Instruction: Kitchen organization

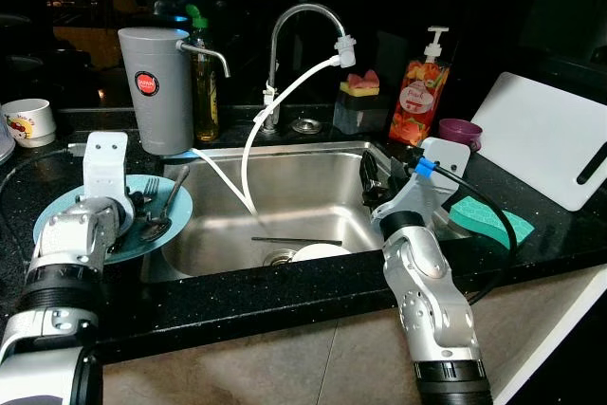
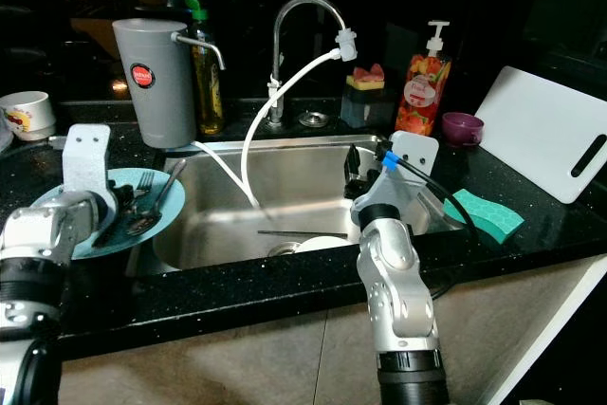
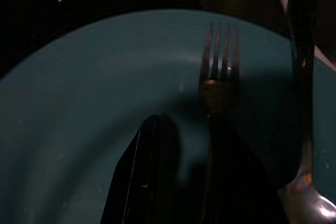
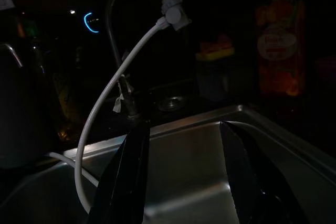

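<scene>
Left eye view shows a glossy black speckled bench (image 1: 285,296) with a rectangular stainless steel sink (image 1: 313,168) sunk into its middle. On the bench at the sink's left edge lies a round, matte teal plate (image 1: 59,213) carrying a steel fork (image 3: 218,74) and a long-handled spoon (image 1: 163,213) with a shiny bowl. The left gripper (image 3: 181,171) rests low over the plate, its black fingers (image 3: 139,177) close on either side of the fork's handle; whether they actually pinch it cannot be told in the dark wrist view. The right gripper (image 4: 184,177) hangs over the sink's right rim, its two tapered black fingers (image 4: 126,177) standing apart with nothing between them. Down in the basin a round white dish (image 1: 321,252) sits near the drain beside a thin dark utensil (image 1: 296,240). A curved chrome tap (image 1: 303,21) rises behind the sink, with a flexible white hose (image 1: 261,116) looping from its spout into the basin. Along the bench's back edge stand a grey cylindrical dispenser (image 1: 156,92), an amber bottle (image 1: 206,92), and an orange pump bottle (image 1: 420,97). Toward the right end lie a textured green sponge (image 1: 490,220), a small purple cup (image 1: 459,133) and a flat white cutting board (image 1: 550,135).
</scene>
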Robot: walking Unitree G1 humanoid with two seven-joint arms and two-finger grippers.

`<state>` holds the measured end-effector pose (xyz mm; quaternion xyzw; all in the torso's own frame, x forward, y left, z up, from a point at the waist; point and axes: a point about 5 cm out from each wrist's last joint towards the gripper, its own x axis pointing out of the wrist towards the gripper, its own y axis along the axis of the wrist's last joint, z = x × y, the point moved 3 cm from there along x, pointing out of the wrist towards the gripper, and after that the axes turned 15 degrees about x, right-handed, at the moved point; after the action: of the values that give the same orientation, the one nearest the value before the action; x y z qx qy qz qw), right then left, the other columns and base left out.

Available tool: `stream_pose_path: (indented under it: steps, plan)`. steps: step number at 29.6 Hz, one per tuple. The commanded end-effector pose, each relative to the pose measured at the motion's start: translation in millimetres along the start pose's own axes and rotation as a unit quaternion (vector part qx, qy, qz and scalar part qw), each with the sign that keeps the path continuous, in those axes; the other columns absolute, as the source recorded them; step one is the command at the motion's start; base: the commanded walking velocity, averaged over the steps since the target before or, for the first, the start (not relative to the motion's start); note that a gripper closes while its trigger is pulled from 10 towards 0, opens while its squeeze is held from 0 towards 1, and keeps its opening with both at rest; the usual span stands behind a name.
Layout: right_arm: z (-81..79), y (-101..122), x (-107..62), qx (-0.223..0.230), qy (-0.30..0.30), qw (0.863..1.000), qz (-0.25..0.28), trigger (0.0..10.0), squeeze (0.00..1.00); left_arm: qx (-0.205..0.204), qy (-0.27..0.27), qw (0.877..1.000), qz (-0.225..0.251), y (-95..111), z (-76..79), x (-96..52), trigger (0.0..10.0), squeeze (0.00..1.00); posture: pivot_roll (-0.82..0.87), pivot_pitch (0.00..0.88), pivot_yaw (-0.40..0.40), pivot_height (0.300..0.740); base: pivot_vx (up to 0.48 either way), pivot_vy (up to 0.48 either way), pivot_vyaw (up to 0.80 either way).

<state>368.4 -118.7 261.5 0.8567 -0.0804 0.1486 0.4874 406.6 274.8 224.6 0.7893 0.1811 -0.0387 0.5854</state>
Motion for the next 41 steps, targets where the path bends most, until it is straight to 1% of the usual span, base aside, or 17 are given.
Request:
stream_pose_path:
  steps: [1, 2, 4, 5, 6, 13, 18, 24, 28, 29, 30, 31, 32, 36, 41]
  plan:
    - [-1.1, -2.0, 1.2, 0.000, 0.001, 1.000, -0.003, 10.0, 0.00, -0.002, -0.004, 1.000, -0.017, -9.4, 3.6, 1.0, 8.1, 0.00, 0.14, 0.031, -0.075, 0.740, 0.000, 0.000, 0.00]
    - [-1.1, -2.1, 1.2, 0.000, 0.001, 1.000, -0.003, 10.0, 0.00, -0.002, -0.005, 1.000, -0.020, -10.8, 3.9, 1.2, 8.1, 0.00, 0.14, 0.031, -0.075, 0.740, 0.000, 0.000, 0.00]
    - [-1.1, -1.9, 1.3, 0.001, 0.001, 1.000, -0.003, 10.0, 0.00, -0.001, -0.013, 0.999, -0.030, -17.6, 5.6, 2.3, 1.8, 0.00, 0.14, 0.036, -0.077, 0.740, 0.000, 0.000, 0.00]
    - [-1.2, -1.7, 1.2, 0.001, 0.001, 1.000, -0.003, 10.0, 0.00, 0.000, -0.016, 0.999, -0.031, -18.4, 6.0, 2.2, 1.8, 0.00, 0.14, 0.036, -0.077, 0.740, 0.000, 0.000, 0.00]
    - [-1.3, -1.5, 1.1, 0.001, 0.001, 1.000, -0.003, 10.0, 0.00, 0.004, -0.015, 0.999, -0.032, -18.7, 5.7, 2.0, 0.0, 0.00, 0.14, 0.036, -0.077, 0.740, 0.000, 0.000, 0.00]
    - [-1.1, -1.6, 1.0, 0.003, 0.000, 1.000, -0.003, 10.0, 0.00, 0.018, -0.008, 0.999, -0.032, -19.4, 3.9, 1.4, 0.0, 0.00, 0.14, 0.042, -0.077, 0.740, 0.000, 0.000, 0.00]
    - [-1.2, -1.8, 1.1, 0.003, -0.001, 1.000, -0.003, 10.0, 0.00, 0.012, -0.003, 1.000, -0.026, -17.6, 2.8, 1.2, 0.0, 0.00, 0.13, 0.043, -0.075, 0.740, 0.000, 0.000, 0.00]
    - [0.0, -1.1, 0.5, 0.003, -0.003, 1.000, -0.001, 10.0, 0.00, 0.006, -0.002, 1.000, -0.015, -14.1, 8.2, 0.5, 0.0, 0.00, 0.14, 0.043, -0.073, 0.740, 0.000, 0.000, 0.00]
    - [0.4, -1.1, 0.3, 0.003, -0.003, 1.000, -0.002, 10.0, 0.00, 0.013, 0.003, 1.000, -0.007, -12.1, 11.0, -0.7, 0.0, 0.00, 0.15, 0.048, -0.077, 0.740, 0.000, 0.000, 0.00]
    - [0.6, -1.2, 0.3, 0.003, -0.003, 1.000, -0.003, 10.0, 0.00, 0.022, 0.007, 1.000, 0.001, -10.6, 13.1, -1.7, 0.0, 0.00, 0.15, 0.049, -0.082, 0.740, 0.000, 0.000, 0.00]
    - [0.2, -1.1, 0.6, 0.003, -0.001, 1.000, -0.003, 10.0, 0.00, 0.043, 0.016, 0.999, 0.011, -8.0, 16.3, -3.8, 3.0, 0.00, 0.15, 0.050, -0.085, 0.740, 0.000, 0.000, 0.00]
    - [-0.5, -0.7, 1.2, 0.002, 0.000, 1.000, -0.003, 10.0, 0.00, 0.055, 0.022, 0.998, 0.020, -5.3, 20.0, -6.0, 9.6, 0.00, 0.15, 0.049, -0.087, 0.740, 0.000, 0.000, 0.00]
    - [-1.6, -0.2, 2.2, 0.002, 0.002, 1.000, -0.003, 10.0, 0.00, 0.067, 0.028, 0.997, 0.030, -1.7, 24.1, -8.8, 10.0, 0.00, 0.15, 0.049, -0.088, 0.740, 0.000, 0.000, 0.00]
    - [-2.2, -0.1, 2.9, 0.003, 0.004, 1.000, -0.003, 10.0, 0.00, 0.072, 0.035, 0.996, 0.034, 0.6, 25.2, -10.1, 10.0, 0.00, 0.15, 0.048, -0.091, 0.740, 0.000, 0.000, 0.00]
    - [-3.1, -0.6, 2.7, 0.003, 0.005, 1.000, -0.004, 10.0, 0.00, 0.078, 0.031, 0.996, 0.043, 4.0, 30.0, -12.8, 10.0, 0.00, 0.15, 0.048, -0.091, 0.740, 0.000, 0.000, 0.00]
